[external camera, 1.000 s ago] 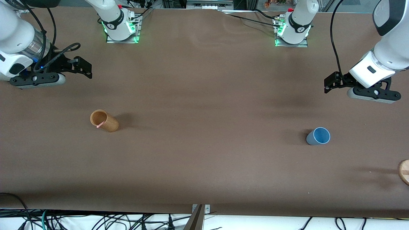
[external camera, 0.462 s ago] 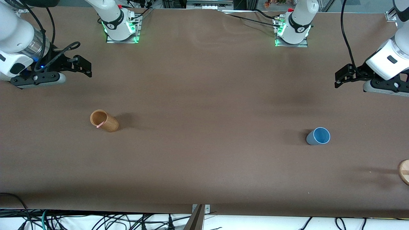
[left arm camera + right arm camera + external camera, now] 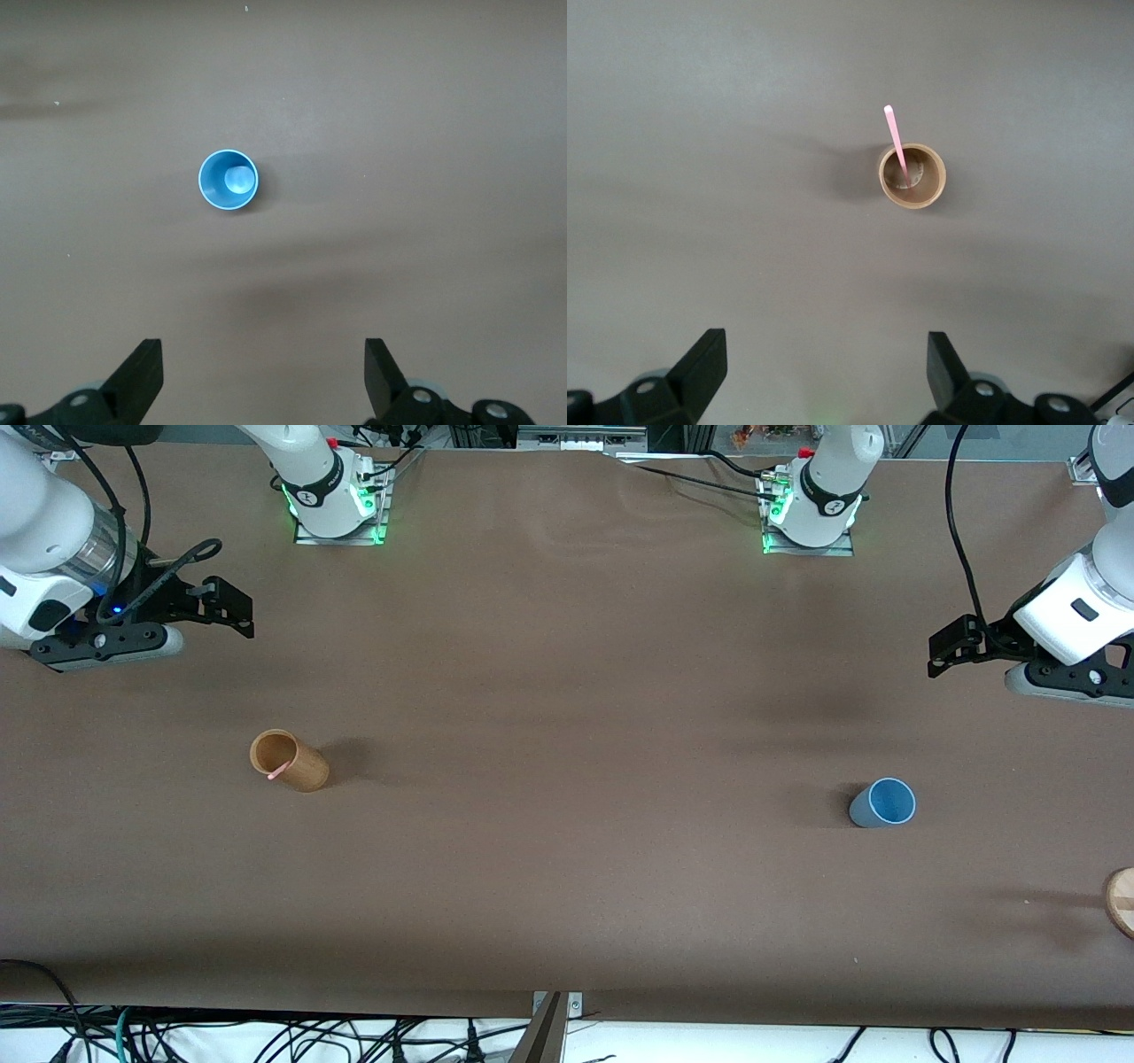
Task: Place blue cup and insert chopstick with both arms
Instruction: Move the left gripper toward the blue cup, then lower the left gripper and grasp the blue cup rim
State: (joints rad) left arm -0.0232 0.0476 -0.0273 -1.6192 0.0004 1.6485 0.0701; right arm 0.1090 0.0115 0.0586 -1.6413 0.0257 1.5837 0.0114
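Observation:
The blue cup (image 3: 883,803) stands upright on the brown table toward the left arm's end; it also shows in the left wrist view (image 3: 228,181). The pink chopstick (image 3: 278,771) leans in a brown wooden cup (image 3: 289,760) toward the right arm's end, and both show in the right wrist view, the chopstick (image 3: 896,142) sticking out of the wooden cup (image 3: 912,176). My left gripper (image 3: 942,654) hangs open and empty in the air over the table near its end, apart from the blue cup. My right gripper (image 3: 232,610) hangs open and empty over the table, apart from the wooden cup.
A round wooden disc (image 3: 1121,901) lies at the table's edge at the left arm's end, nearer the front camera than the blue cup. The two arm bases (image 3: 335,500) (image 3: 811,509) stand along the table's top edge. Cables hang along the front edge.
My left gripper has moved outward toward its end of the table, away from the blue cup. My right arm has barely moved. The cups and chopstick have not moved.

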